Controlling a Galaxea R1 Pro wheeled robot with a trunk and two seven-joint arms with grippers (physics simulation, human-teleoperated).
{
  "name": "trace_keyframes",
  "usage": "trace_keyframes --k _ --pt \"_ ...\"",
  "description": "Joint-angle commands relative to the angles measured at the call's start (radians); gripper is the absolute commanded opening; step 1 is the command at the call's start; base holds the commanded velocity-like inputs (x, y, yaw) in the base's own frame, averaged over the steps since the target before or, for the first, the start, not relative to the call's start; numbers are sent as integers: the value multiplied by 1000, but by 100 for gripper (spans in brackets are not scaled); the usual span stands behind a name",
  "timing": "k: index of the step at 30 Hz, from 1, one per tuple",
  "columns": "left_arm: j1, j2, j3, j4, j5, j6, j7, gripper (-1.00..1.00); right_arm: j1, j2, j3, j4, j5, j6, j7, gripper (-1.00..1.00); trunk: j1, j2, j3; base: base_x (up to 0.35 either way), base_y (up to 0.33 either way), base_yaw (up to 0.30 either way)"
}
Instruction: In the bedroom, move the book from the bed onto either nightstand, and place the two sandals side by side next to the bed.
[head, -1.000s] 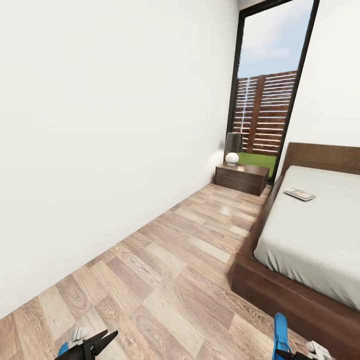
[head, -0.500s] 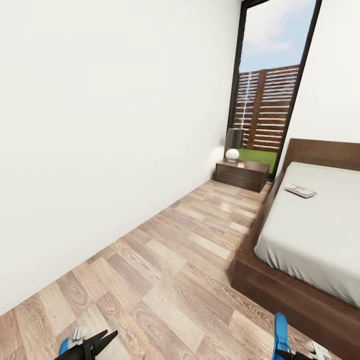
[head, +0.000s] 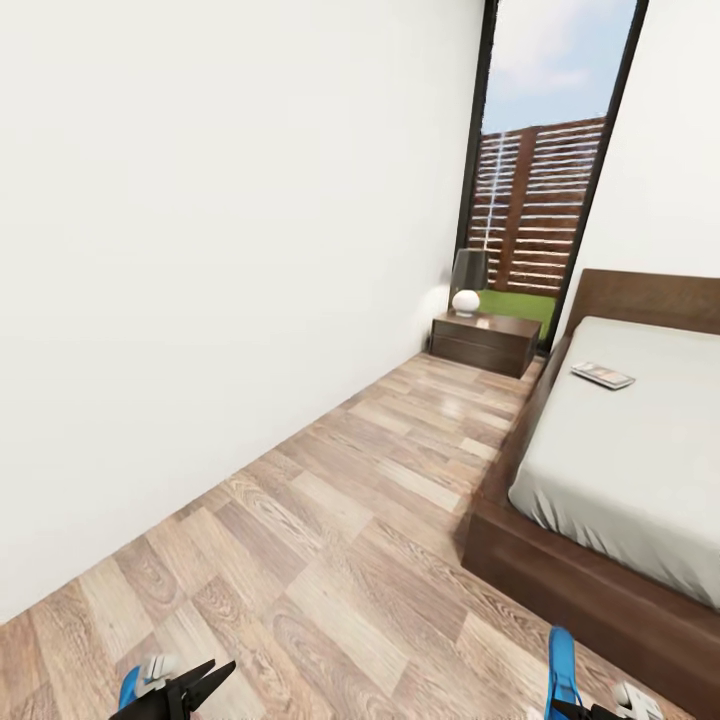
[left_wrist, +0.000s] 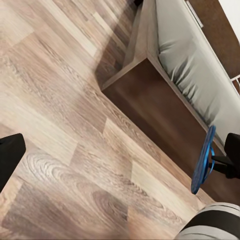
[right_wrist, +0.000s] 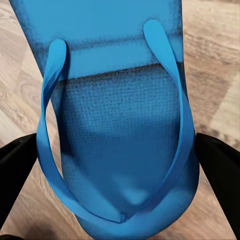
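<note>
My right gripper (head: 585, 708) sits at the head view's lower edge, shut on a bright blue sandal (head: 561, 670) held on edge above the floor. In the right wrist view the sandal (right_wrist: 120, 125) shows its strap side between the two black fingers (right_wrist: 220, 170). My left gripper (head: 195, 688) hangs low on the left with its fingers spread and nothing between them. A small blue patch (head: 127, 690) beside it may be the other sandal; I cannot tell. The book (head: 602, 375) lies on the bed (head: 620, 470), near the headboard. A dark nightstand (head: 485, 342) stands beyond, by the window.
A lamp (head: 468, 282) stands on the nightstand. A white wall (head: 220, 250) runs along the left. Wood-plank floor (head: 360, 500) forms an aisle between the wall and the bed's dark frame (head: 560, 585). The tall window (head: 545, 160) closes the far end.
The whole head view has shifted a little, so nightstand, window and book sit slightly higher in the picture. Both grippers and the held sandal keep their places in the frame.
</note>
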Motion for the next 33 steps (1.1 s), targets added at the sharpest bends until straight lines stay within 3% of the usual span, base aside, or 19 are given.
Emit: trace_keyframes --k 1,33 --pt "0 0 1 0 4 11 -3 100 0 0 -7 0 -1 11 4 -100 0 0 -3 0 0 0" --pt "0 -1 -1 0 4 10 -2 100 0 1 -7 1 -1 9 4 -100 0 0 -34 0 0 0"
